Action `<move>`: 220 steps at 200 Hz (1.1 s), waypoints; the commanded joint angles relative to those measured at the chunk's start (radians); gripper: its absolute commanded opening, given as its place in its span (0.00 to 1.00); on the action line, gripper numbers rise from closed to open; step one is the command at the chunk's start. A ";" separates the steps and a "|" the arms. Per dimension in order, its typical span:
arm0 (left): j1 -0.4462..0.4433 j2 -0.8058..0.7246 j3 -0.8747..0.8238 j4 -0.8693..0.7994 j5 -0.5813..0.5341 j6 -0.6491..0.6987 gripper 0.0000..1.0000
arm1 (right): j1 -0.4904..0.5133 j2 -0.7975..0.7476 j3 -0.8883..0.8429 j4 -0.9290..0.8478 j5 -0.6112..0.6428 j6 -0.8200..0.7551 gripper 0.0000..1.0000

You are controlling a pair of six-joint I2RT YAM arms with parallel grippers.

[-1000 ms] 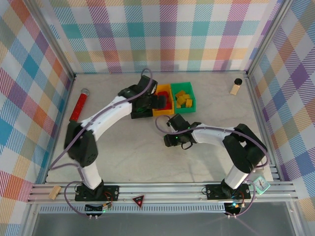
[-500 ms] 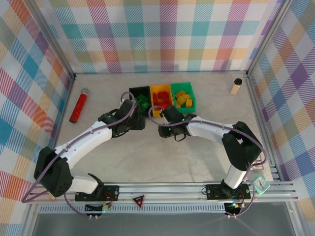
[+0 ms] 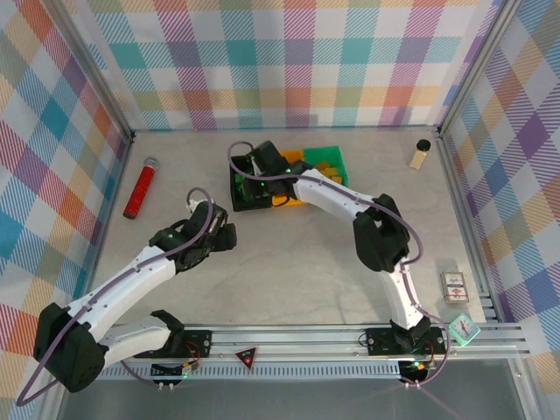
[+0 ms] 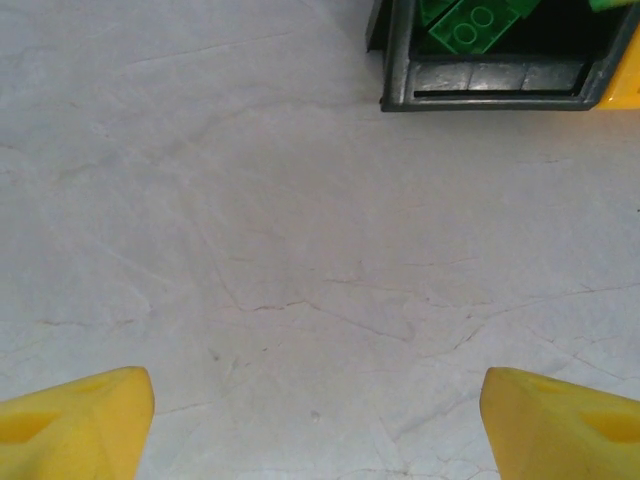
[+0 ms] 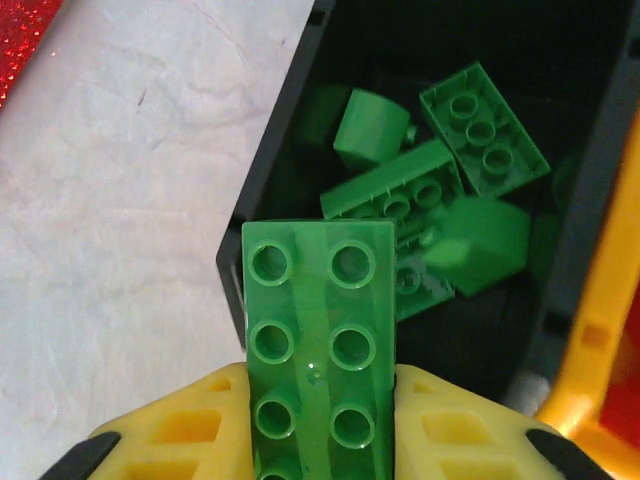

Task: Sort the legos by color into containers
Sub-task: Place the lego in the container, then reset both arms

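On the rail (image 3: 306, 337) at the near edge is a red triangle sticker (image 3: 246, 355). At the right end of the rail sits a small teal clock (image 3: 465, 327), and a bit further in, nr the right wall, lies a small card box (image 3: 453, 287).

Next, the left end effector (image 4: 318, 435) hangs over the bare table (image 3: 289, 271), left of centre in the top view. It is released: its two yellow fingers (image 4: 75, 430) stand wide apart at the bottom corners of the wrist view. Nothing is btw them, only the grey marbled surface.

Further on, three bins stand in one row, side by side. The black bin (image 5: 268, 175) is the left one and has several green legos (image 5: 440, 190) inside, lying in disorder. The right end effector (image 5: 320, 400) reaches across to this bin and is clenched on one green lego (image 5: 320, 320), a brick w/ two rows of four studs facing the wrist camera. The brick is gripped by its long sides, and its far end is seen over the near-left wall of the black bin.

Just beside it on the right is the yellow-orange bin (image 3: 291, 157), w/ sth red inside; I cannot tell the shape. Then comes the green bin (image 3: 339, 166) w/ yellow legos (image 3: 322, 166) in it.

Well apart on the left lies the red cylinder (image 3: 140, 186) w/ grey cap. Far right, nr the corner, stands the tan bottle (image 3: 421, 154) w/ black cap.
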 commanded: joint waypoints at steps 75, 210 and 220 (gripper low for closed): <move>0.060 -0.076 -0.027 -0.031 -0.154 -0.030 1.00 | -0.025 -0.028 0.096 -0.124 0.035 -0.063 0.58; 0.256 -0.192 -0.432 0.887 -0.271 0.484 1.00 | -0.214 -1.085 -1.121 0.418 0.535 -0.283 0.81; 0.296 -0.163 -0.448 0.936 -0.232 0.483 1.00 | -0.268 -1.150 -1.224 0.510 0.532 -0.276 0.87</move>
